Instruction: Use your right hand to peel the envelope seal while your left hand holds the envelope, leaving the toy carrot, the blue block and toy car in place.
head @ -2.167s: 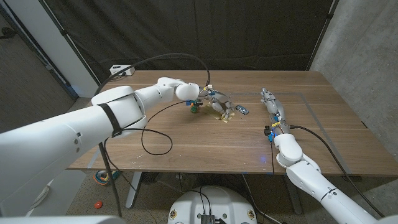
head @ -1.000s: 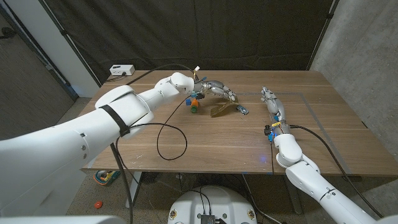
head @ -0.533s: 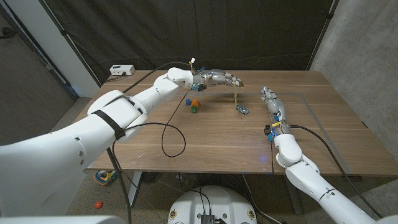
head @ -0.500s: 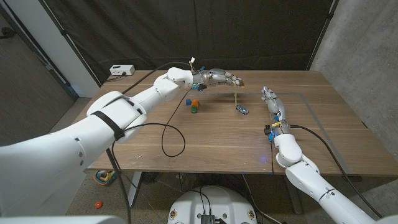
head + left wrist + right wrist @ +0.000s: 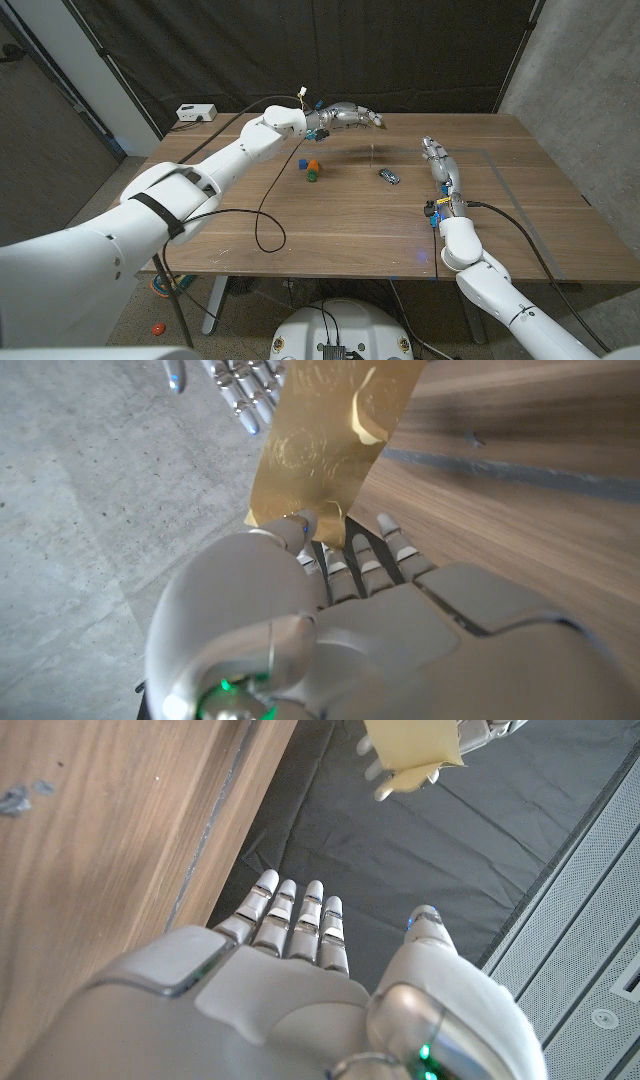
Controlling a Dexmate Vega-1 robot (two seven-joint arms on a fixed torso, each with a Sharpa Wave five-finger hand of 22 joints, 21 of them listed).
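The envelope (image 5: 330,445), a golden-tan one with a round seal (image 5: 368,412) on its face, hangs in the air above the far middle of the wooden table (image 5: 330,230), pinched at one edge by the left hand (image 5: 345,116). In the head view it shows edge-on as a thin strip dangling below the fingertips. The right hand (image 5: 437,160) stands near the table's right side with fingers straight and apart, holding nothing, well apart from the envelope.

The grip looks slight: only an edge is caught, so I'd judge a pull on the seal could tug the envelope free or spin it. Held this high and dangling, it may also swing away when the right hand reaches for it.

Below, the toy car (image 5: 388,177) sits on the table between the two hands, almost under the envelope; a low reach across could knock it. The blue block (image 5: 301,164) and the toy carrot (image 5: 312,170) lie just beside each other, under the left forearm. A white box (image 5: 196,112) sits at the far left corner, and a black cable (image 5: 262,215) loops across the wood.
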